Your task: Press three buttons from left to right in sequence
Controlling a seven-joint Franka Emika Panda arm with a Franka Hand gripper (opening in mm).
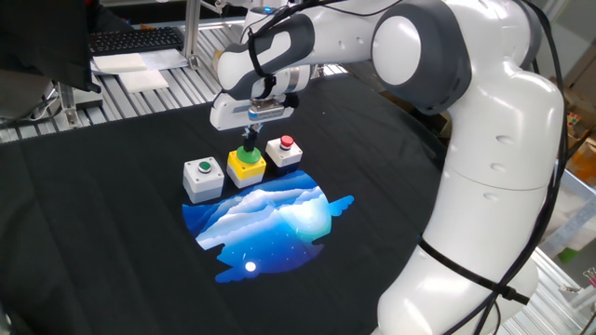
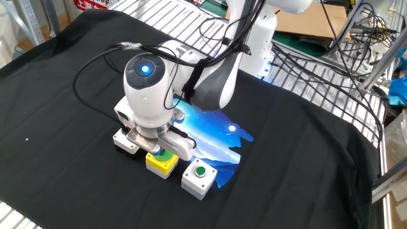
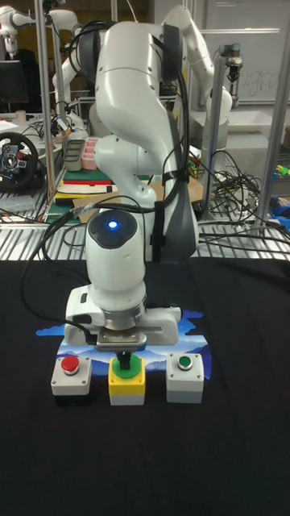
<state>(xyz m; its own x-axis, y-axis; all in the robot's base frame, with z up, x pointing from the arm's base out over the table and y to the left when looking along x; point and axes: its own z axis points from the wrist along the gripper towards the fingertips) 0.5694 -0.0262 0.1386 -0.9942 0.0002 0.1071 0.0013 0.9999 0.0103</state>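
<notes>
Tall fixed view puts the end effector (image 3: 125,359) straight above the yellow box (image 3: 127,385), its dark fingertips pressed together and touching the top of the green dome (image 3: 127,368); nothing is held, the fingers are simply clenched and pointing down. Directly beneath it sits that yellow box, the middle one of a short row on the black-clothed counter (image 1: 112,242). From one fixed view, the grey box (image 1: 203,179) with its small green button lies to one side of the end effector, and the white box (image 1: 284,152) with the red button lies to the other side, both close by the yellow box (image 1: 247,164) but apart from the fingers. From the other fixed view, the wrist with its blue light hides most of the white box (image 2: 125,141), while the grey box (image 2: 200,177) stands clear in front. A blue printed patch (image 1: 270,221) on the cloth lies just beside the row.
</notes>
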